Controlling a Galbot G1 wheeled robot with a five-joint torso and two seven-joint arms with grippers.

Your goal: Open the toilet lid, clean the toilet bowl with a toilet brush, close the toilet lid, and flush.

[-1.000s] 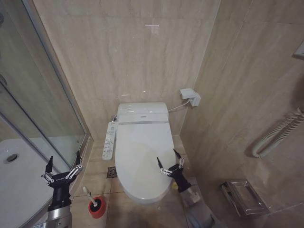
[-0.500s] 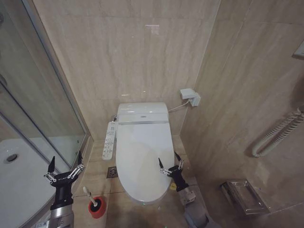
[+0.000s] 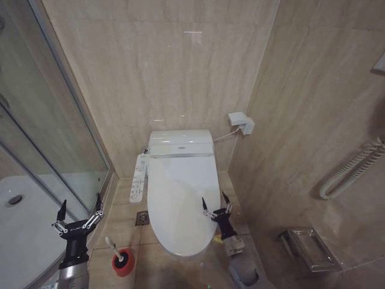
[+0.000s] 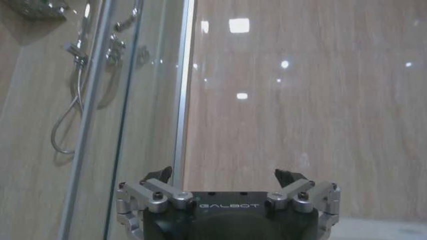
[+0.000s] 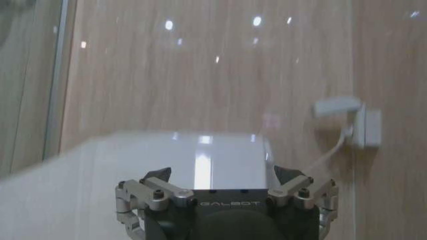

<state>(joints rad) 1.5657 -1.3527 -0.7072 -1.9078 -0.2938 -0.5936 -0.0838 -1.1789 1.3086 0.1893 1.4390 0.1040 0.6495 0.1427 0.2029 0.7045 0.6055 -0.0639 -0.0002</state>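
We see the toilet lid [image 3: 180, 198] shut at frame centre; our right tool [image 3: 215, 208], fingers apart, sits at its lower right edge; our left tool [image 3: 78, 212], also apart, hovers lower left above the toilet brush [image 3: 114, 250].

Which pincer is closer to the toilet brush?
The left pincer. It hangs open just beside the toilet brush in its holder; the right pincer, also open, is across the toilet lid.

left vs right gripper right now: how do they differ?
The left gripper hangs by the shower glass, above the floor near the brush; the right gripper sits at the closed lid, along its right edge. The left faces tile and glass, the right faces the tank. Both are open, empty, fingers up.
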